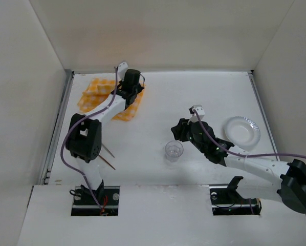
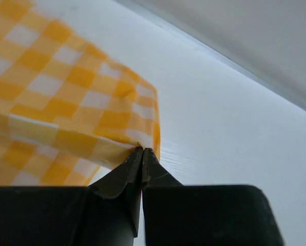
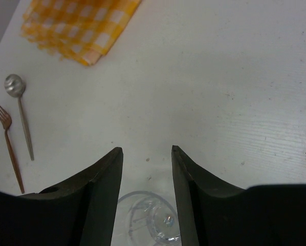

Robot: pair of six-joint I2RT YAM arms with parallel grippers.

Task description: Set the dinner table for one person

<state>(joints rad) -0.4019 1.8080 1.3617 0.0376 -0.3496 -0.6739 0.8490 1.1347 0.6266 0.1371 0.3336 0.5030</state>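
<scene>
Your dinner table, the large flat matte white rectangle with thin metal edge strips, fills the workspace under both arms and carries everything below.

The orange-and-white checked cloth mat lies rumpled at the table's far-left corner. Your left gripper is over the mat's right edge, fingertips pressed together and pinching a folded bit of the cloth near one corner. In the left wrist view that corner sits a little off the table surface, with bare table beyond it.

A clear plastic cup stands upright near the middle of the table's near edge. Your right gripper is just beside the cup on its far-right side, fingers spread apart and holding nothing. In the right wrist view the cup rim shows low between the two fingers; you can't tell contact from these views.

A round white paper plate sits flat toward the table's right edge, apart from the cup and the right gripper. A grey metal spoon and a copper-coloured fork lie side by side, not touching, on the table's near-left part, close to the left arm's base. Both heads point toward the far side of the table.
</scene>
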